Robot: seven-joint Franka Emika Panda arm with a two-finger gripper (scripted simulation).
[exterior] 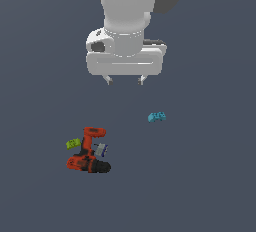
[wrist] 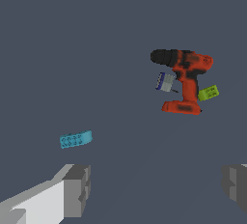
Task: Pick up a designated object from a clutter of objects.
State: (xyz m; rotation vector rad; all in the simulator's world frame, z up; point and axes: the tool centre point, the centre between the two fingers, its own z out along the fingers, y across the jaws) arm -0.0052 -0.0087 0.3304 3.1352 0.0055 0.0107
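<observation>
Currently tool (exterior: 124,80) is held wide, empty, high above tabletop. Lime-green block (exterior: 73,143) sits touching power drill (exterior: 89,157) at its 9 o'clock; drill could be nudged during descent.

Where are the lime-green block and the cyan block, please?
lime-green block (exterior: 73,144): exterior view, middle of its top face.
cyan block (exterior: 157,117): exterior view, middle of its studded face.

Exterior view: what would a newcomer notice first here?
The big white arm with its open gripper hanging high above the floor, holding nothing. Below it lies a red-and-black drill, with a lime block at its handle on the exterior view's left and a grey-and-blue piece on its other side. A cyan block sits apart.
</observation>
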